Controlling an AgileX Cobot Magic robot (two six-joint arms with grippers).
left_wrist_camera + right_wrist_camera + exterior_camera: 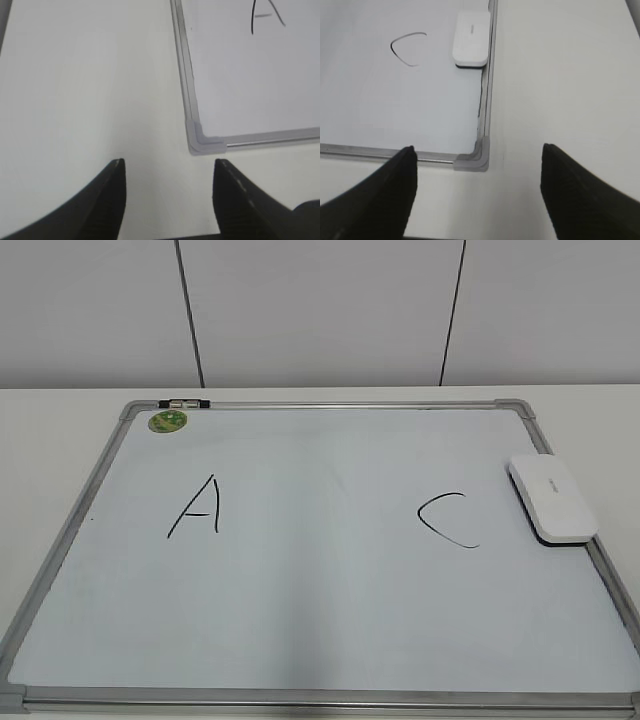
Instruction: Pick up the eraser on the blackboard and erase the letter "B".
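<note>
The blackboard (300, 620) is a white board with a silver frame, lying flat on the table. A black "A" (196, 507) and a black "C" (447, 519) are on it; between them no letter "B" shows. The white eraser (552, 497) lies on the board's right edge, also in the right wrist view (471, 38). My left gripper (169, 162) is open and empty over bare table near the board's near left corner (202, 140). My right gripper (479, 148) is open and empty near the near right corner (475, 157). Neither gripper shows in the exterior view.
A green round sticker (167, 421) sits at the board's far left corner, with a small clip (183, 401) on the top frame. White table (565, 75) surrounds the board. A grey panelled wall (320, 310) stands behind.
</note>
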